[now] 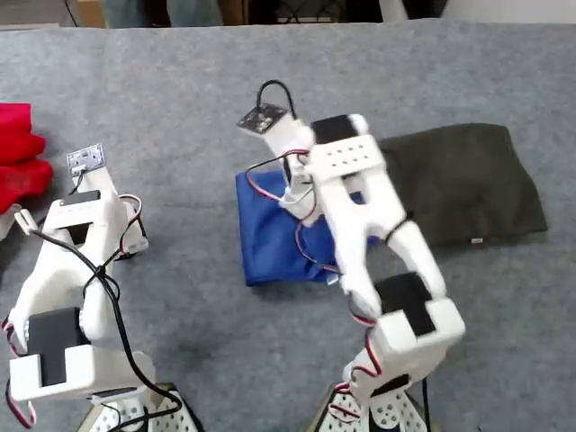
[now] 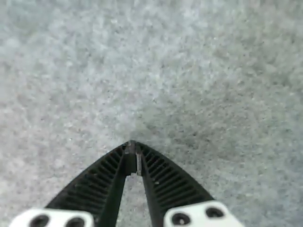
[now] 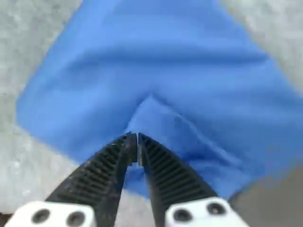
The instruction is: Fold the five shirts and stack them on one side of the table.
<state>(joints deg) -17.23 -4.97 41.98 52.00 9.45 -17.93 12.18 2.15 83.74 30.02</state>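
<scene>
The blue shirt (image 1: 265, 243) is lying folded into a flat rectangle near the middle of the grey table (image 1: 180, 90). The right arm (image 1: 360, 207) is stretching across its right side and hiding that edge, so we cannot tell whether it is touching the dark olive shirt (image 1: 463, 180) lying just beyond. A red shirt (image 1: 18, 157) is sitting bunched at the table's far left edge, well apart. The blue cloth is looking smooth, with one soft crease running toward the right gripper (image 3: 137, 142); its jaws are meeting at the tips just over the shirt (whether any cloth is pinched between them we cannot tell). The left gripper (image 2: 132, 152) is hanging over bare table, jaws closed tip to tip and holding nothing; the left arm (image 1: 81, 234) is standing between the red shirt and the blue one.
</scene>
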